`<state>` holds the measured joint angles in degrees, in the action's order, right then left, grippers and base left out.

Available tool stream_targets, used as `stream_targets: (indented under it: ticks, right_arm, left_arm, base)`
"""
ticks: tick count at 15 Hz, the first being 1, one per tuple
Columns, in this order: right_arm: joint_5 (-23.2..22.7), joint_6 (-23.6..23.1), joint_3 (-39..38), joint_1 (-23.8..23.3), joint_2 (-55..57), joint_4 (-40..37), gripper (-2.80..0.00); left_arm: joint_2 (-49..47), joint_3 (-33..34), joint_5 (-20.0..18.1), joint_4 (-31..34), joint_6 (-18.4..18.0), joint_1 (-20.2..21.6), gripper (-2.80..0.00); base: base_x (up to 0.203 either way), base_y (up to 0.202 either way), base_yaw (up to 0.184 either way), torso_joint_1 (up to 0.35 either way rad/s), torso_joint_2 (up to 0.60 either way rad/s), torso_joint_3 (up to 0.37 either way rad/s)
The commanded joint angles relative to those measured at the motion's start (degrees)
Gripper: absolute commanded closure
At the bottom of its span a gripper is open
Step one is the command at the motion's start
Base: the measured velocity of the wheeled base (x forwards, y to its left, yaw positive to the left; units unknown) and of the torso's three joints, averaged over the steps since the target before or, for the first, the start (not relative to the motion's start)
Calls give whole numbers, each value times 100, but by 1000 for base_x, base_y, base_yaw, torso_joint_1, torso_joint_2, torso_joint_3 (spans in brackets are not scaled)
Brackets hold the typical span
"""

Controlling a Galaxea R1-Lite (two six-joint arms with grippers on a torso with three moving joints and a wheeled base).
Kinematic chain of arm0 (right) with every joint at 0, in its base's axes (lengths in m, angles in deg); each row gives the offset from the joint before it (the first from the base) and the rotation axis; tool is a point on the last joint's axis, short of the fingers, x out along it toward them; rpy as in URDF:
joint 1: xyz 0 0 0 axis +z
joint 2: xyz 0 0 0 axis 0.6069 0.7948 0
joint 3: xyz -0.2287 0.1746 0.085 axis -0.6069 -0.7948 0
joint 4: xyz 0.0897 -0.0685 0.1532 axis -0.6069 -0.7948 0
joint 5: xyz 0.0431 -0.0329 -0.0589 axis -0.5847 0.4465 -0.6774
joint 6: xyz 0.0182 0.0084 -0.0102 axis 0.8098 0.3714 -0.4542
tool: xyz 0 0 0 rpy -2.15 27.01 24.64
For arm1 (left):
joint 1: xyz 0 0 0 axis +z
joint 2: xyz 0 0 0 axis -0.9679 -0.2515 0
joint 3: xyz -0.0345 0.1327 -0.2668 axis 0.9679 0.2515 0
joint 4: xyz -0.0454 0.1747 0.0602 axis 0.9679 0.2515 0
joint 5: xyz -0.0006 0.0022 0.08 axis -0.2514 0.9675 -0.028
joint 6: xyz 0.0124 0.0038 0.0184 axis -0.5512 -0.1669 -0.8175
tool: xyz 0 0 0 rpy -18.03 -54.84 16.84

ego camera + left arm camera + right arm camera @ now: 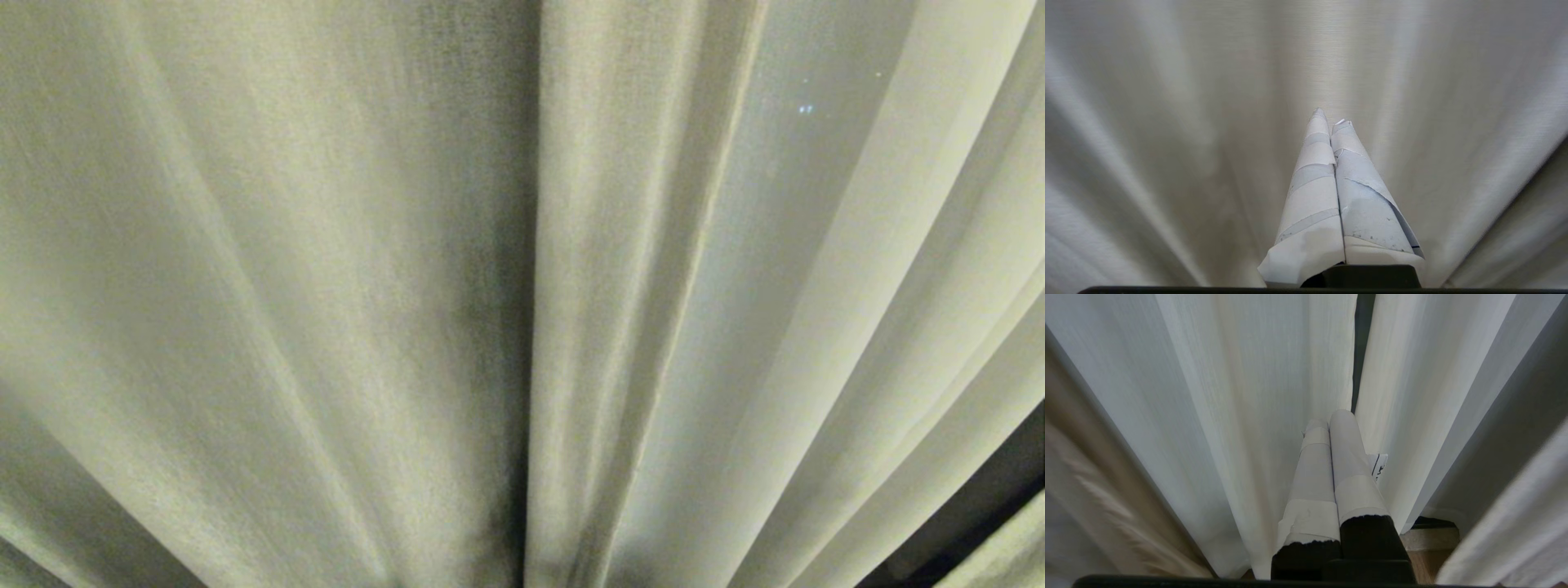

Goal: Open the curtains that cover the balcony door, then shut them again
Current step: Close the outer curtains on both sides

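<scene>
The curtains [326, 286] are drawn across, nothing is grasped by either gripper's clenched fingers [1327, 171], and opening is not yet begun.

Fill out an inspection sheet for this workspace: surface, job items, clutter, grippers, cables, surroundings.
Surface: a strip of wooden floor shows below the curtain hems in the right wrist view.
Job's things: the curtains hang drawn, their cream pleats filling the head view; a narrow dark gap stands between two panels. The balcony door is not clearly visible.
Clutter: nothing seen.
Grippers: left gripper shut, its taped fingers together, pointing at the fabric and holding nothing. Right gripper shut, empty, tips near the gap.
Cables: nothing seen.
Surroundings: a dark area shows past the curtain edge at the head view's lower right.
</scene>
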<state>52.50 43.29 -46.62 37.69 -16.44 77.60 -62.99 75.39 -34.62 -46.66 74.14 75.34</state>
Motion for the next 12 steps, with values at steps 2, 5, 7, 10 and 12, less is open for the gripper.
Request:
stream_targets:
  ticks: [2, 5, 7, 10, 12]
  right_arm:
    - [-1, -1, -1, 2, 6, 2, 0]
    - [4, -1, -1, 3, 6, 2, 0]
    - [2, -1, -1, 2, 6, 2, 0]
    - [-1, -1, -1, 3, 6, 2, 0]
    - [5, 1, -1, 8, 6, 2, 0]
  left_arm:
    - [18, 0, 2, 7, 124, 1, 0]
    - [18, 0, 2, -1, 124, 1, 0]
    - [18, 0, 2, -10, 124, 1, 0]
    - [18, 0, 2, -10, 124, 1, 0]
    - [18, 0, 2, -4, 124, 1, 0]
  base:
    - [0, 0, 0, 0, 0, 0]
    - [0, 0, 0, 0, 0, 0]
    - [0, 0, 0, 0, 0, 0]
    - [2, -86, 3, 5, 2, 2]
    - [0, -191, -2, -3, 2, 4]
